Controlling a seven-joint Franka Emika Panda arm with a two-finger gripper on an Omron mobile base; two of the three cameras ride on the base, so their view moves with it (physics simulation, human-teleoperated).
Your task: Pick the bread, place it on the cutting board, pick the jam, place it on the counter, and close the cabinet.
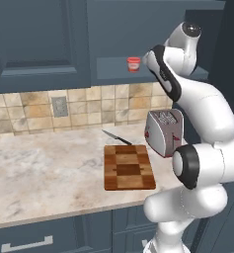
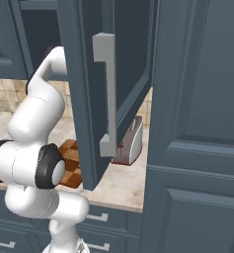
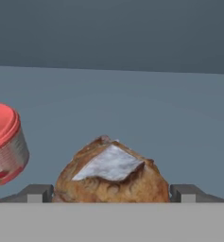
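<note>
- The bread (image 3: 111,172) sits on the cabinet (image 1: 113,29) shelf, directly between the fingertips (image 3: 36,193).
- The gripper (image 3: 111,194) stands spread, seemingly not yet pinching.
- The jam (image 3: 4,144) stands just beside.

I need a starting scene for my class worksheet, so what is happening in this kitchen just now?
A white robot arm has reached into the open wall cabinet. Its pincer is open, one finger either side of the bread on the shelf, not yet lifting it. The jam stands beside it. The cutting board on the counter is bare.
</note>
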